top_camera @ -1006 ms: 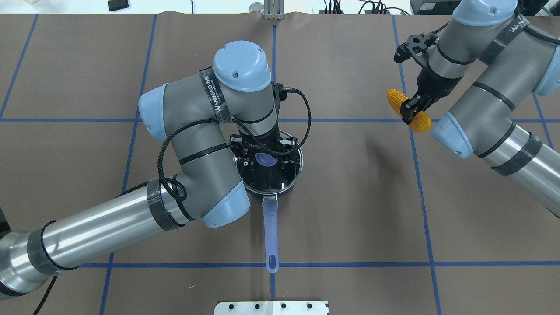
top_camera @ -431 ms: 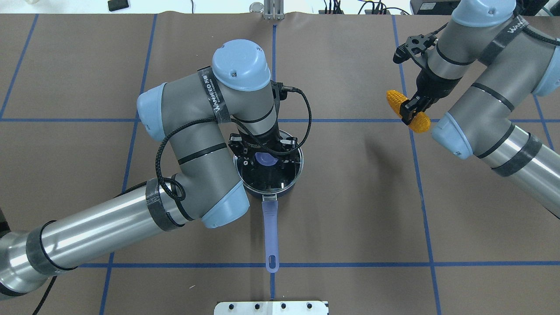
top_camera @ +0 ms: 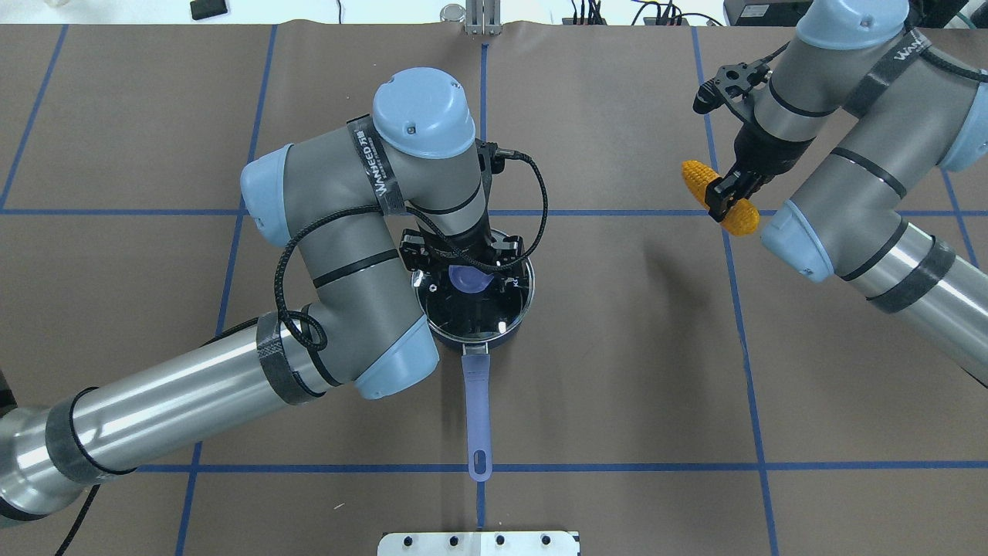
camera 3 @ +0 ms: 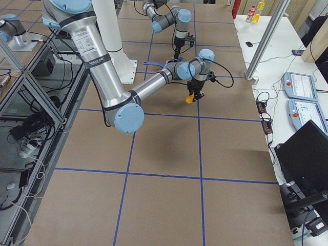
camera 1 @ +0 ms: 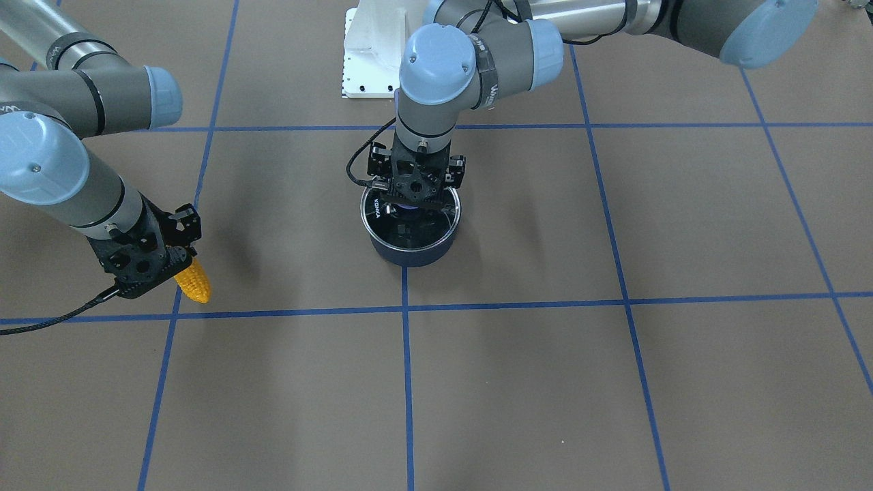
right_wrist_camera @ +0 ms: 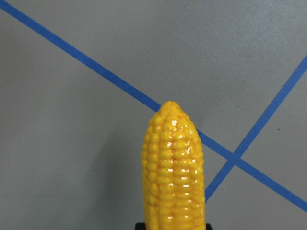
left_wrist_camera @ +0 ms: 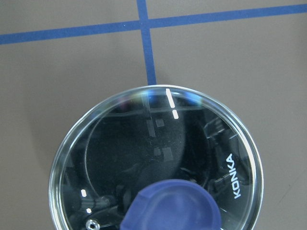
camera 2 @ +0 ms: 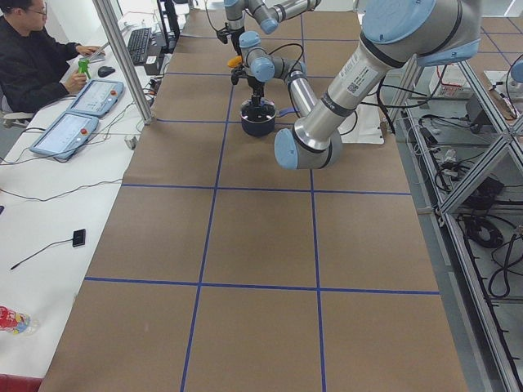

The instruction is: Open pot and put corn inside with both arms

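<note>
The dark navy pot (top_camera: 507,330) stands mid-table, its lavender handle (top_camera: 478,413) pointing toward my base. The clear glass lid (left_wrist_camera: 158,139) covers it; I cannot tell whether it rests on the rim or hangs just above. My left gripper (top_camera: 466,272) comes straight down over it, fingers open on either side of the blue knob (top_camera: 465,279), which also shows in the left wrist view (left_wrist_camera: 172,206). My right gripper (top_camera: 729,193) is shut across the middle of the orange-yellow corn (top_camera: 701,177) and holds it above the table, far right of the pot. The corn shows in the lower middle of the right wrist view (right_wrist_camera: 175,167).
A white base plate (top_camera: 478,543) lies at the near table edge beyond the handle tip. Blue tape lines (top_camera: 741,324) grid the brown table cover. An operator (camera 2: 33,57) sits at a side desk with tablets, off the table.
My left arm has stayed almost still, its gripper opening wider. The right gripper with the corn has not moved.
</note>
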`<act>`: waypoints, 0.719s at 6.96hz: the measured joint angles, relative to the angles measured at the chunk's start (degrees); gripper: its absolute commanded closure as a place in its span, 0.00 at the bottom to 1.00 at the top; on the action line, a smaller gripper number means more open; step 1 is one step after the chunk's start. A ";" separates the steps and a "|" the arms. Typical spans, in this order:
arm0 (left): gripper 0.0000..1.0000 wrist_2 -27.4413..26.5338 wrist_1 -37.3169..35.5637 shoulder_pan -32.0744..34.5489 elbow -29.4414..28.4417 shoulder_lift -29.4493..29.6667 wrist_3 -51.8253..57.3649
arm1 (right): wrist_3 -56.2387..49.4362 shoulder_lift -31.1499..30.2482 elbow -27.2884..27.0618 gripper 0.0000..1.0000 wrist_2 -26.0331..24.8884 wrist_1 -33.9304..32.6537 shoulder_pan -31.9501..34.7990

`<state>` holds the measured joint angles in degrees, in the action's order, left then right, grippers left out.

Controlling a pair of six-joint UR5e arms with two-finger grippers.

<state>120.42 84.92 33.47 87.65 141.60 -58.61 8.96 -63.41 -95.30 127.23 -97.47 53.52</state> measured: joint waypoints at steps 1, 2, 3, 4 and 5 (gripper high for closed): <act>0.18 0.00 0.17 0.12 -0.33 0.07 0.27 | 0.00 0.02 0.01 0.69 -0.09 0.00 -0.10; 0.19 0.00 0.27 0.15 -0.46 0.16 0.35 | 0.00 0.03 0.02 0.69 -0.12 0.00 -0.16; 0.20 0.01 0.31 0.16 -0.46 0.27 0.33 | 0.00 0.04 0.02 0.69 -0.16 0.00 -0.25; 0.21 0.03 0.32 0.15 -0.47 0.34 0.27 | 0.00 0.03 0.03 0.69 -0.20 0.02 -0.29; 0.21 0.03 0.44 0.12 -0.53 0.38 0.20 | 0.00 -0.01 0.03 0.69 -0.26 0.04 -0.32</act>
<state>120.45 85.36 33.59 87.12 141.99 -58.41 8.96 -63.42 -95.27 126.97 -97.43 53.20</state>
